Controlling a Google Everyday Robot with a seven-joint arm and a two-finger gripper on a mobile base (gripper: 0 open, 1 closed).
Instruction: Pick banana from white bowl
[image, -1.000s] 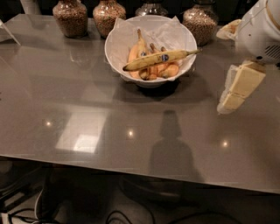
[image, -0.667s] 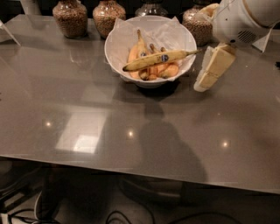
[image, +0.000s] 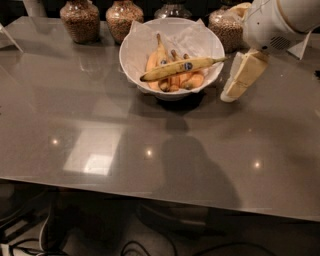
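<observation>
The banana (image: 181, 68), long, slim and yellow with brown speckles and a blue sticker, lies across the top of several shorter, more orange bananas (image: 172, 80) in the white bowl (image: 131, 44). The bowl is lined with crumpled white paper and stands at the back middle of the grey table. The banana's tip points right, over the bowl's rim. My gripper (image: 231, 94) hangs from the white arm at the upper right, just to the right of the bowl and close to the banana's right tip. It is apart from the banana and holds nothing.
Several glass jars with brown filling stand behind the bowl: two at the back left (image: 80, 20) (image: 124, 17), one behind the bowl (image: 172, 9) and one at the right (image: 226, 26), close behind my arm. The grey table (image: 150, 150) reaches toward the front edge.
My gripper has moved left from the table's right side, up toward the bowl's right rim. The banana and the bowl have not moved.
</observation>
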